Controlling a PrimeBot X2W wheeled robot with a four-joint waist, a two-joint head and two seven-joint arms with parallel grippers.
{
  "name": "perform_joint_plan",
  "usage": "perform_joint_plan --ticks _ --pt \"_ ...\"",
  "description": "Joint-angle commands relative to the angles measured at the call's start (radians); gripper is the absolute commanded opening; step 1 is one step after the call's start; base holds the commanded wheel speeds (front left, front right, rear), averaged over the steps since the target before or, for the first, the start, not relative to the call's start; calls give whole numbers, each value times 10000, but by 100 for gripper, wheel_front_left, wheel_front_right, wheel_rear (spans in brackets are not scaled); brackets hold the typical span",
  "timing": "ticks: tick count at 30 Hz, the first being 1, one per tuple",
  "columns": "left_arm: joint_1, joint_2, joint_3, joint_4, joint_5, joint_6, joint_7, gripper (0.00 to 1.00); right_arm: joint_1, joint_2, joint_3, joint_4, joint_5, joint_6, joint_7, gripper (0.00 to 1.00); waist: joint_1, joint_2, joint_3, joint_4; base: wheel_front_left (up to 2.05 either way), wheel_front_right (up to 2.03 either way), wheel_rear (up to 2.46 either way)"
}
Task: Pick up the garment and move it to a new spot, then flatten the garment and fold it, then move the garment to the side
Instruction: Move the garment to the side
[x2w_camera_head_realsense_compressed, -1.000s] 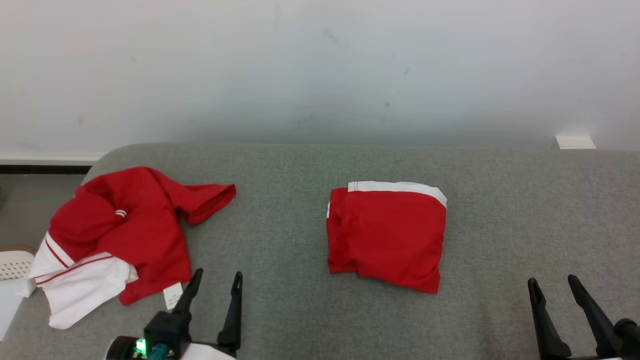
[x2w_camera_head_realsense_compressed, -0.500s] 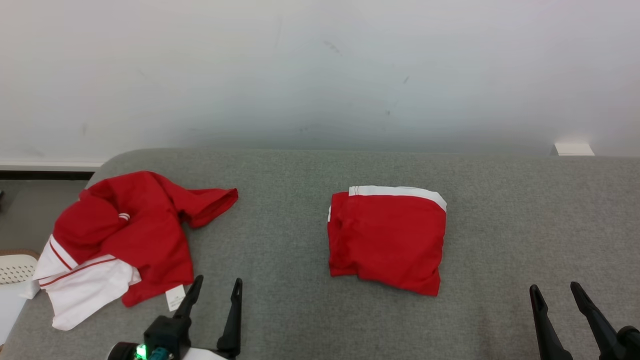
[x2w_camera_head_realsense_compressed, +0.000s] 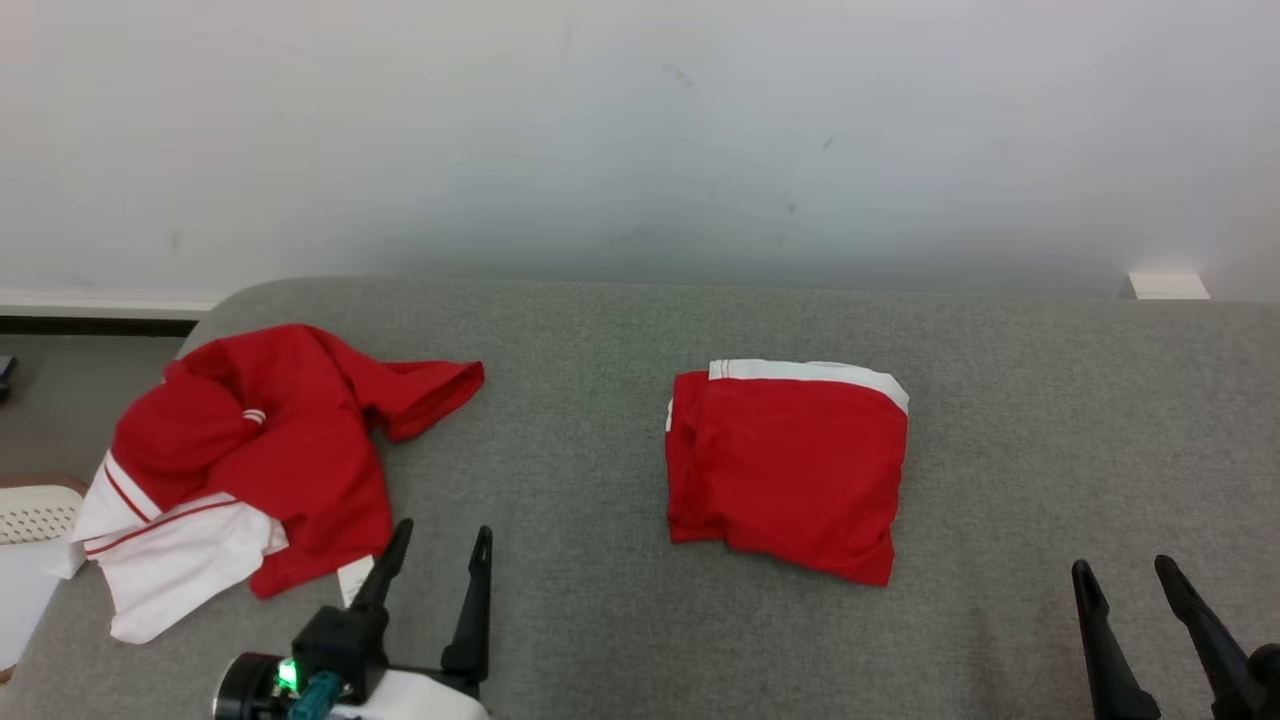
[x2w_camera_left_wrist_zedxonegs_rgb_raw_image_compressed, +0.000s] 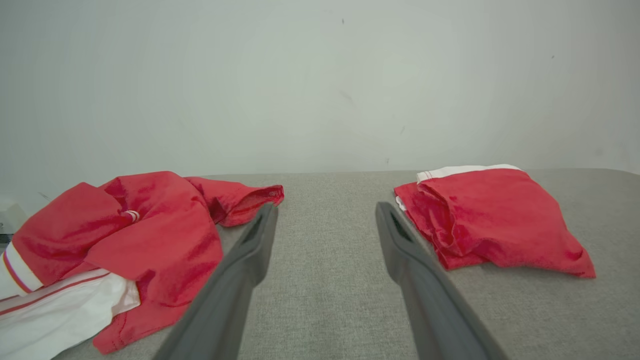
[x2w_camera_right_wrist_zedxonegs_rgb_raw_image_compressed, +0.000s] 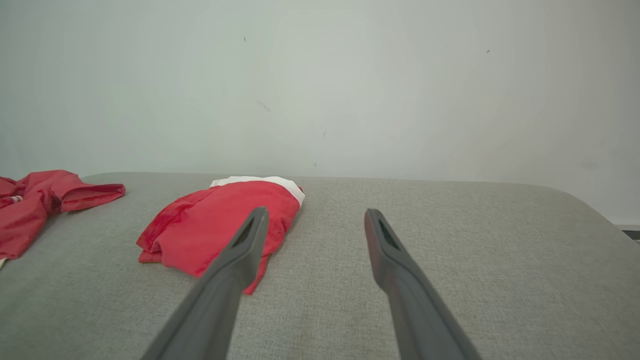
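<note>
A crumpled red and white garment (x2w_camera_head_realsense_compressed: 250, 460) lies at the left end of the grey padded surface (x2w_camera_head_realsense_compressed: 580, 600). A second red garment with a white band (x2w_camera_head_realsense_compressed: 790, 465) lies folded into a square near the middle. My left gripper (x2w_camera_head_realsense_compressed: 443, 530) is open and empty, just right of the crumpled garment's near hem. In the left wrist view, the left gripper (x2w_camera_left_wrist_zedxonegs_rgb_raw_image_compressed: 326, 206) points at bare padding between the crumpled garment (x2w_camera_left_wrist_zedxonegs_rgb_raw_image_compressed: 145, 235) and the folded one (x2w_camera_left_wrist_zedxonegs_rgb_raw_image_compressed: 495, 220). My right gripper (x2w_camera_head_realsense_compressed: 1122, 566) is open and empty, right of the folded garment. In the right wrist view, the right gripper (x2w_camera_right_wrist_zedxonegs_rgb_raw_image_compressed: 316, 211) has the folded garment (x2w_camera_right_wrist_zedxonegs_rgb_raw_image_compressed: 220, 220) to its left.
A white wall (x2w_camera_head_realsense_compressed: 640, 130) rises right behind the surface. A white perforated basket (x2w_camera_head_realsense_compressed: 30, 510) sits beyond the surface's left edge, over the floor. A small white block (x2w_camera_head_realsense_compressed: 1165, 285) stands at the back right. Bare padding stretches right of the folded garment.
The whole head view has shifted slightly, so the camera has moved. Both garments lie as before, and both grippers stay open and empty.
</note>
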Motion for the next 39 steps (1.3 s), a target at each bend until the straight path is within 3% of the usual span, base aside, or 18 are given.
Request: perform_joint_plan --ticks 1,8,18,23,30,31,32,39 --pt "-193 87 -21 -58 65 56 -49 100 -168 -96 -81 -23 71 -21 -32 100 0 -1 174 110 0 0 0" --pt "-1285 -136 -211 -284 380 110 -90 100 -1404 -720 -323 747 317 -21 -82 100 0 -1 1383 831 0 0 0" --pt "-2250 -757 -525 -79 455 40 -213 100 -3977 -1618 1197 4138 1181 -21 -458 100 0 -1 2446 2084 0 0 0" --pt "-2307 -917 -531 -48 487 8 -221 100 -4822 -1685 1402 6072 1434 -23 -587 100 0 -1 2523 2282 0 0 0" --pt "-2294 -1001 -443 -96 627 -50 -224 100 -5395 -1607 2114 7550 2090 -21 -119 98 0 -1 2502 2233 0 0 0" --pt "-2300 -1006 -425 -114 627 -47 -224 100 -5476 -1606 2202 7620 2179 -21 -72 33 0 -1 2499 2207 0 0 0" --pt "-2301 -1013 -406 -133 644 -60 -224 100 -5525 -1641 2341 7704 2279 -21 45 0 0 -1 2500 2180 0 0 0" --pt "-2184 -1038 -280 -215 724 -93 -224 100 -5699 -2304 3090 7451 2068 -29 -541 0 0 -1 2425 1822 0 0 0"
